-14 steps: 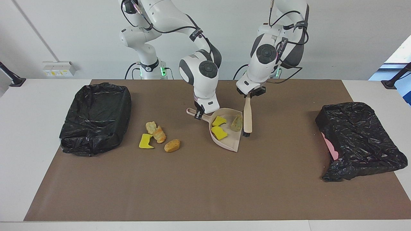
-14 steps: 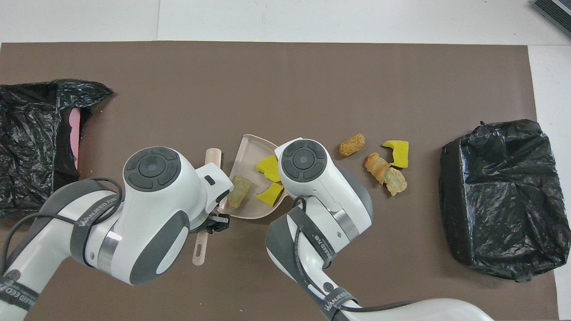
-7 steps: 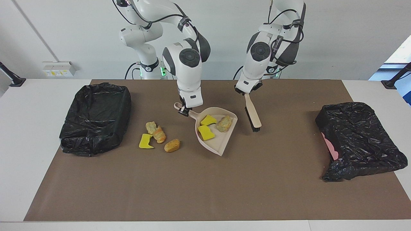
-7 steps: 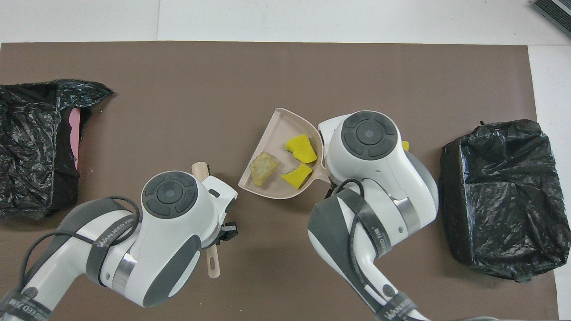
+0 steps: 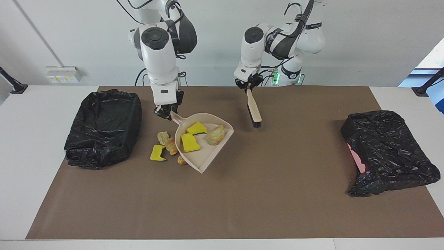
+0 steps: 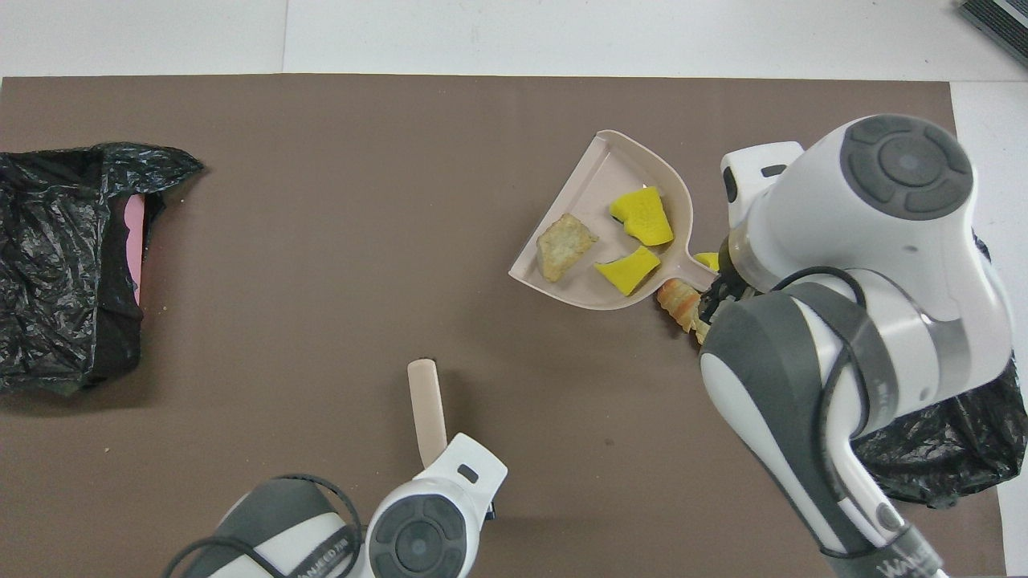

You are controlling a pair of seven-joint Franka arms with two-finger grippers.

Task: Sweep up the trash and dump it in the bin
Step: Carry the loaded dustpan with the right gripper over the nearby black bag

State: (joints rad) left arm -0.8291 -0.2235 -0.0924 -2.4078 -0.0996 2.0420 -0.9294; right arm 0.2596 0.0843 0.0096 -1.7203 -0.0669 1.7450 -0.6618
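The right tool [image 5: 165,113] is clenched on the handle of the dustpan [image 5: 204,152], carried roughly level so its three trash [image 5: 189,142] pieces stay in, over more scraps [image 5: 158,153] on the table [image 5: 242,201] beside the bin [image 5: 104,125]. The left tool [image 5: 249,85] grips the brush [image 5: 254,109], bristles hanging clear, moving back toward the robot's base

The table [image 5: 20,146] carries a brown mat [image 5: 242,201] (holding two black-bagged bins [image 5: 104,128] and scraps [image 5: 158,152]).

Matt beige plastic dustpan [image 5: 204,152]; glossy crinkled black bin liner [image 5: 104,128]; matt brown mat [image 5: 242,194].
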